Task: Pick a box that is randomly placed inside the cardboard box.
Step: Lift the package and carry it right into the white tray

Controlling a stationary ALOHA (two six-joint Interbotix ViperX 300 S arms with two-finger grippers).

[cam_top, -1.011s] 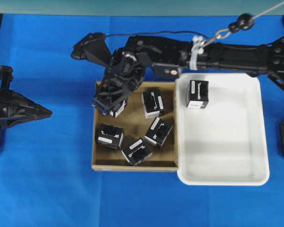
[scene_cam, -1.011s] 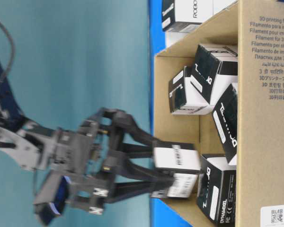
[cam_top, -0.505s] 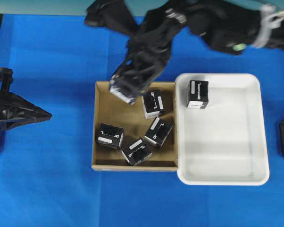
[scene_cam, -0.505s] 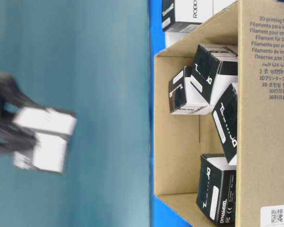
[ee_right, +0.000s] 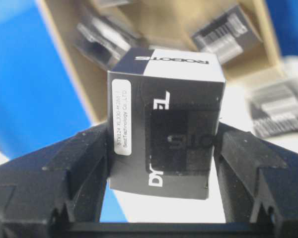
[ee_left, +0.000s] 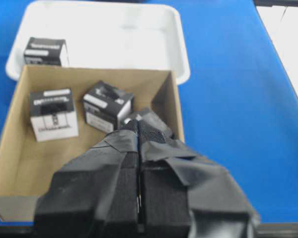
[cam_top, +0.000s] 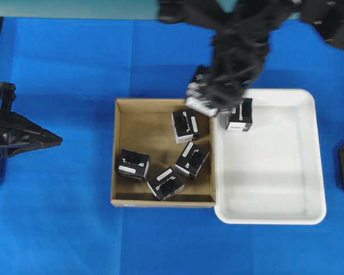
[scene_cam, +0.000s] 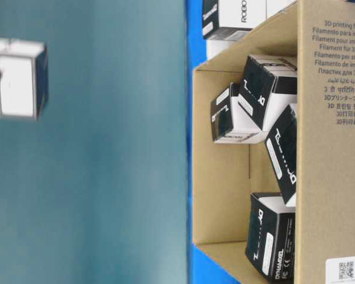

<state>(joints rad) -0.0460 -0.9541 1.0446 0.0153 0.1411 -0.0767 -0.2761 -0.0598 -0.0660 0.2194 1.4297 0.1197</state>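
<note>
My right gripper (cam_top: 211,98) is shut on a black box (cam_top: 202,105) with a white label and holds it in the air over the wall between the cardboard box (cam_top: 143,126) and the white tray. In the right wrist view the box (ee_right: 164,119) sits squarely between both fingers (ee_right: 84,163). The table-level view shows it (scene_cam: 15,78) high and blurred. Several more black boxes (cam_top: 185,125) lie in the cardboard box. My left gripper (cam_top: 46,137) is shut and empty at the far left, with its jaws (ee_left: 139,131) pressed together.
A white plastic tray (cam_top: 275,172) stands against the cardboard box's right side, with one black box (cam_top: 239,113) in its back left corner. Blue cloth covers the table around them. The right arm reaches in from the back right.
My right gripper has lifted the box out of the cardboard box's back left corner and carried it up and to the right, toward the tray. The left arm has not moved.
</note>
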